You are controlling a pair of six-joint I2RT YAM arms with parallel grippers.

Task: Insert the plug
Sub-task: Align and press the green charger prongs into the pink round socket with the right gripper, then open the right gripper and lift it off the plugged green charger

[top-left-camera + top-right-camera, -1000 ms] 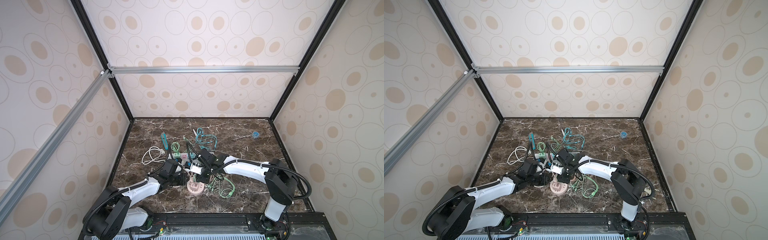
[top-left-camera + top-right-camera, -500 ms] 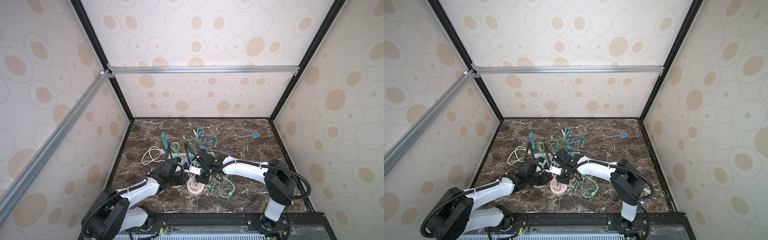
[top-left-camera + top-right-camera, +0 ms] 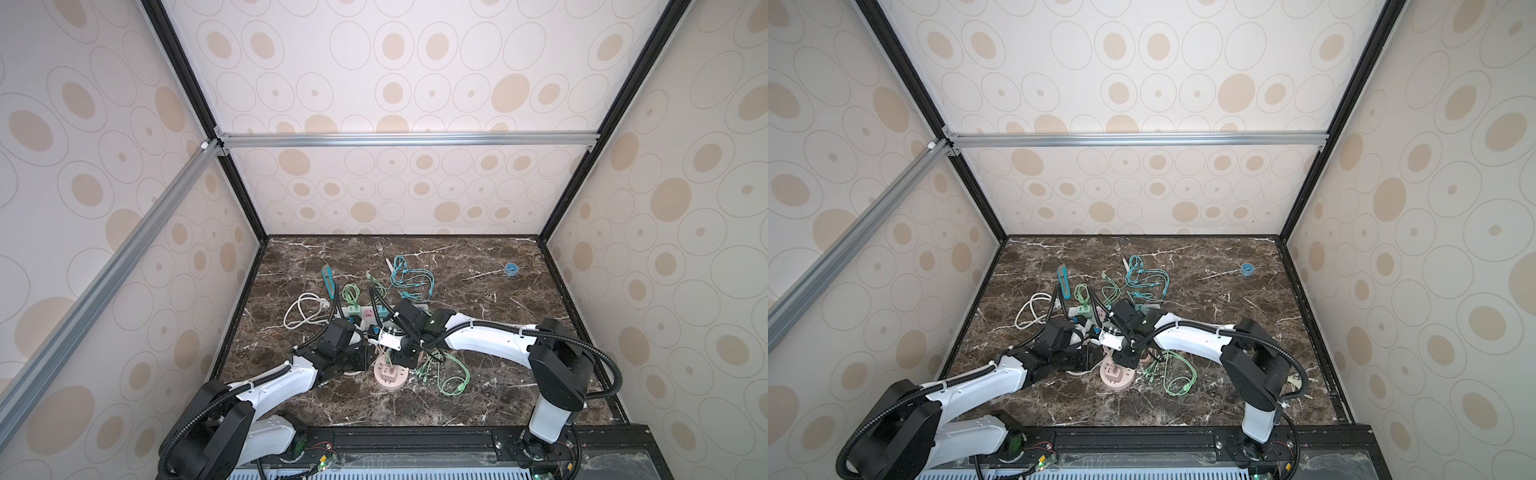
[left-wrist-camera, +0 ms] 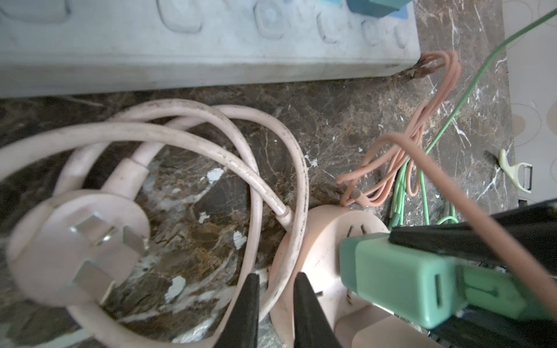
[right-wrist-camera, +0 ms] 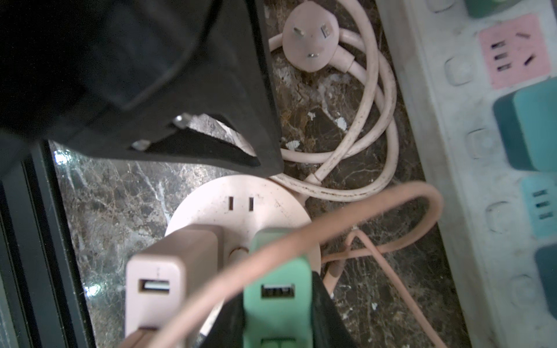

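A round pink socket hub (image 3: 388, 376) (image 3: 1116, 378) lies on the marble floor near the front, with a pink USB charger (image 5: 168, 280) plugged into it. My right gripper (image 5: 277, 313) is shut on a green USB plug (image 5: 278, 271) (image 4: 401, 286), which it holds against the hub's face (image 5: 241, 192) beside the pink charger. The prongs are hidden. My left gripper (image 4: 275, 301) is part open over the hub's thick pink cord (image 4: 280, 289) at the hub's rim (image 4: 289, 247). In both top views the two grippers meet over the hub.
A white power strip (image 3: 374, 313) (image 4: 211, 54) with teal plugs lies just behind the hub. The cord's three-pin plug (image 4: 81, 241) lies prongs up. A thin salmon cable (image 4: 422, 144) drapes over the green plug. Green cables (image 3: 449, 374), white coil (image 3: 303, 311), tape roll (image 3: 510, 269).
Both arms have stayed over the hub with only a slight shift. The left jaws have stayed part open over the cord.
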